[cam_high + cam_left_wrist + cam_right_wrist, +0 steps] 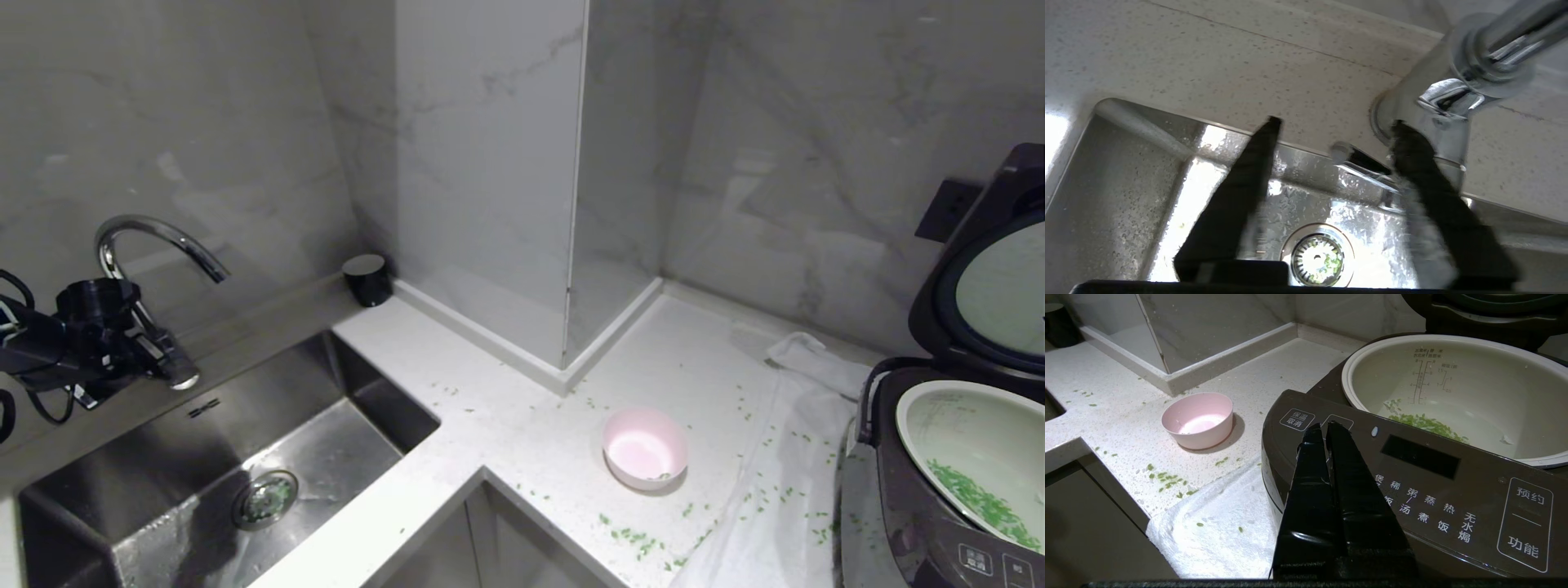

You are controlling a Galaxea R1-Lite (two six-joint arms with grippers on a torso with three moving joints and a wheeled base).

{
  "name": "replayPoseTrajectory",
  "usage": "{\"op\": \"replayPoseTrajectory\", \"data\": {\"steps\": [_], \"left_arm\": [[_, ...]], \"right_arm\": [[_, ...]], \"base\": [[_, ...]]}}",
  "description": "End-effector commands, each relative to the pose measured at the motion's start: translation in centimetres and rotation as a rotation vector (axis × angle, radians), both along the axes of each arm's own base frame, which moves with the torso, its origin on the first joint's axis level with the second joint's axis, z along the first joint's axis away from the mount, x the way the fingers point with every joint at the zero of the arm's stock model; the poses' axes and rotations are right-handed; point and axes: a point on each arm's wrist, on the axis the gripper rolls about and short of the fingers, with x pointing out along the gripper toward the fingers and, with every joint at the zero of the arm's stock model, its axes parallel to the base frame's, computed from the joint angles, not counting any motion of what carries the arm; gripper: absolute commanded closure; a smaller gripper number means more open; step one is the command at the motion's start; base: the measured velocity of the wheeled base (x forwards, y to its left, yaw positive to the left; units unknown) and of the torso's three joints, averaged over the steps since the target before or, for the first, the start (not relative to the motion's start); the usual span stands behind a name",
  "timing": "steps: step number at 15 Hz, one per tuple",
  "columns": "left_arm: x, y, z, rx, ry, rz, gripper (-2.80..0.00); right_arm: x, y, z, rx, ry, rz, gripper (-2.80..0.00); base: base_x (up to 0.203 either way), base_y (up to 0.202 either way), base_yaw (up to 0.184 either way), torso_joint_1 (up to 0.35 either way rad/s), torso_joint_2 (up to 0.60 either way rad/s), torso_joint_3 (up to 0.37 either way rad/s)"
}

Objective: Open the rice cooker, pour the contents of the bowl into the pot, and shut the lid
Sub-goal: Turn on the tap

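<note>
Status: rice cooker (939, 498) sits at the right edge of the surface (522, 425) with the lid (992, 269) up on its hinge. The pot (1457, 392) is seated inside, and green bits (1429, 424) lie on its floor, so the pour reads as done. The bowl (645, 447) stands upright on the surface between sink and cooker, near the white cloth (784, 490), nearly empty with only a speck or two left. Plenty of green bits are scattered loose over the surface and cloth around it. Left hand (1336, 134) is off by the faucet (155, 245) over the sink (245, 474), fingers spread apart and nothing between them, well away from the task's things. Right hand (1327, 428) hangs just over the cooker's front panel, fingers pressed together, holding nothing. My read: only the lid close is left. Next move needs a hand up behind the raised lid, pushing it forward and down until the latch catches. The right is nearer. Risk: a bit on the pot rim could foul the seal.
</note>
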Motion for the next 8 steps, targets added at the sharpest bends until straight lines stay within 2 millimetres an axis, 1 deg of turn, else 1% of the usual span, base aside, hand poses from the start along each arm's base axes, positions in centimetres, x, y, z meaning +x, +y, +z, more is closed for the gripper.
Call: {"op": "replayPoseTrajectory", "data": {"steps": [1, 8], "left_arm": [[-0.01, 0.06, 0.14, 0.002, -0.007, 0.005, 0.00], [-0.18, 0.00, 0.12, 0.003, -0.001, 0.012, 0.00]], "right_arm": [[0.01, 0.00, -0.04, 0.000, 0.001, 0.000, 0.00], [0.01, 0.00, -0.04, -0.001, 0.001, 0.000, 0.00]], "base": [[0.000, 0.000, 0.000, 0.000, 0.00, 0.000], [0.000, 0.000, 0.000, 0.000, 0.00, 0.000]]}}
